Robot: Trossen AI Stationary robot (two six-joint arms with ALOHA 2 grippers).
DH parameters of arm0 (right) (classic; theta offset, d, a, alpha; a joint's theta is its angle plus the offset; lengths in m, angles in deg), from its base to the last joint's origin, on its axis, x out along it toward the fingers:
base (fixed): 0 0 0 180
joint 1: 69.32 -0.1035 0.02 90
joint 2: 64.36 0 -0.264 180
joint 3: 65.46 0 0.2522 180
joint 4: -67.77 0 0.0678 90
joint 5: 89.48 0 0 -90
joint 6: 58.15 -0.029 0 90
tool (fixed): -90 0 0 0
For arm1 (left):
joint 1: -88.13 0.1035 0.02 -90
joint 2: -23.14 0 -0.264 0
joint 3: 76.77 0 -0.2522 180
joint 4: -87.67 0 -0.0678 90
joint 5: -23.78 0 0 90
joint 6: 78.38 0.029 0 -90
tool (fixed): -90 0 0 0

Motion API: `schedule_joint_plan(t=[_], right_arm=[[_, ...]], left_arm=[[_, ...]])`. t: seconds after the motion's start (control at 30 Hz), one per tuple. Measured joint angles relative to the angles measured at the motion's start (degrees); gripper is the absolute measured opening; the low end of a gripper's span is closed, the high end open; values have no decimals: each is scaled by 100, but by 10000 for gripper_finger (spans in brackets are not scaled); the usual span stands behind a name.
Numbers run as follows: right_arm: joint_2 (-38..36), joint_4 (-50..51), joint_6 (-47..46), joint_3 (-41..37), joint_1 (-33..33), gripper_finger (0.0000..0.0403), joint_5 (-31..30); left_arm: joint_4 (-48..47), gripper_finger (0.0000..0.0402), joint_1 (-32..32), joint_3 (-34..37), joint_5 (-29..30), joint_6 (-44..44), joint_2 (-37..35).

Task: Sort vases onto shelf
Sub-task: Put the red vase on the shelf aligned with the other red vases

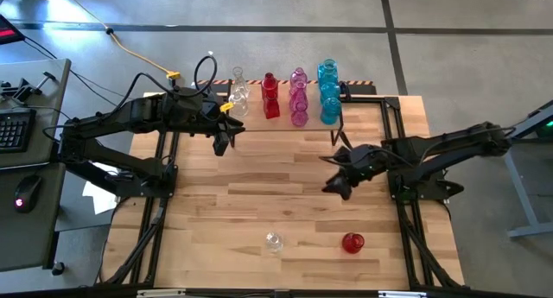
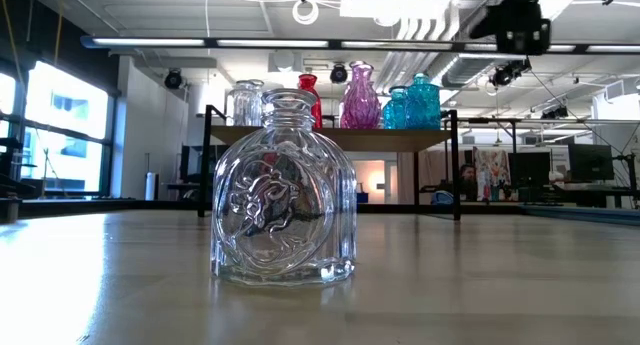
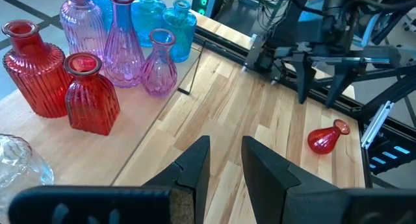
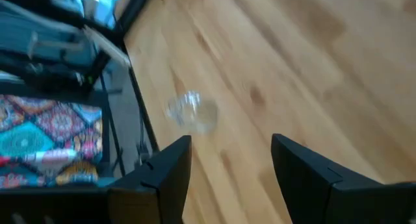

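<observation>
I see my left gripper empty at ten o'clock beside the shelf, fingers slightly apart, right gripper empty, jaws apart, centre-right, clear vase and red vase at six o'clock, coloured vases on shelf at twelve

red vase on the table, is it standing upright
Yes, the red vase stands upright on the tabletop, as the left wrist view shows.
</observation>
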Motion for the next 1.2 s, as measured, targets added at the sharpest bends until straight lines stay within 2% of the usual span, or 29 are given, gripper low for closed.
schedule_joint_plan(t=[0.17,0.57,0.77,0.97,1.2], right_arm=[[-88,596,-410,0,-323,193,253],[-94,1438,-902,0,-1290,193,248],[-94,1695,-1254,0,-1879,193,103],[-74,1924,-1858,0,-2494,193,-329],[327,2023,-2243,0,-2950,193,-577]], left_arm=[[7,81,-1,0,0,0,1],[7,81,-1,0,0,0,1],[7,81,1,0,0,0,0],[7,81,1,0,0,0,0],[7,81,1,0,0,0,-1]])
